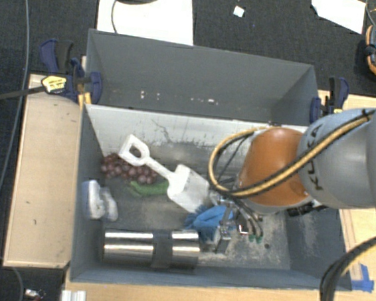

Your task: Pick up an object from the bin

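The arm comes in from the right, and its rounded orange cover, with black and yellow cables looped round it, hangs over the right half of the grey bin. Below the cover the gripper is down low near the floor of the bin, towards the front and a little right of the middle. It is right against a blue piece, which looks like crumpled cloth or soft plastic, though the view is too poor to be sure. The blue piece lies just to the gripper's left and seems to touch it. Whether the gripper is wide, narrow or closed on the blue piece cannot be told, since the cover and the wrist parts hide much of it. Just behind the blue piece lies a white shovel, its blade next to the blue piece and its handle pointing towards the back left. Under the handle sits a bunch of dark purple grapes, with a green leaf beside them at the front. Further left, near the bin's left wall, is a clear plastic piece. Along the front wall lies a shiny metal can on its side, with a dark band round it, its right end near the blue piece.
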Controlling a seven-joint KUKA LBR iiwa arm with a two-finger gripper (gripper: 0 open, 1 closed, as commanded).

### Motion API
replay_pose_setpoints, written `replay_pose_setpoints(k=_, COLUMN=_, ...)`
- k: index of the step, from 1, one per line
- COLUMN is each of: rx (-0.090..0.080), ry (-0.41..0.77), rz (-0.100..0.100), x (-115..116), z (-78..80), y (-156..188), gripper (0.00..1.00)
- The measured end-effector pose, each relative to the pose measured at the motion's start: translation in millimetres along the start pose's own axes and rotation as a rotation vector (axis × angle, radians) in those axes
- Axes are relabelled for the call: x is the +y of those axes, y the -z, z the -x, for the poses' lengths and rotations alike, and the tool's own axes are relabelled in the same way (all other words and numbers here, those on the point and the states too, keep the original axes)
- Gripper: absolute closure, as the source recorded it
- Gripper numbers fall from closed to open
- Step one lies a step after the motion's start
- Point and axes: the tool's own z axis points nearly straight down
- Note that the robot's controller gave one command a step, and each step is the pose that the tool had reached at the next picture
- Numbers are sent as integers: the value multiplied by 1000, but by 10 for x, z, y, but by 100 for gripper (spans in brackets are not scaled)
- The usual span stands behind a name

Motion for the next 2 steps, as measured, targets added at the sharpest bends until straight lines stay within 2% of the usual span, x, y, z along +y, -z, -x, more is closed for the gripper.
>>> replay_pose_setpoints(k=1, rx=-16, ry=184, rz=2, x=33, z=154, y=1, gripper=0)
replay_pose_setpoints(k=2, rx=-3, ry=12, rz=1, x=3, z=16, y=5, gripper=0)
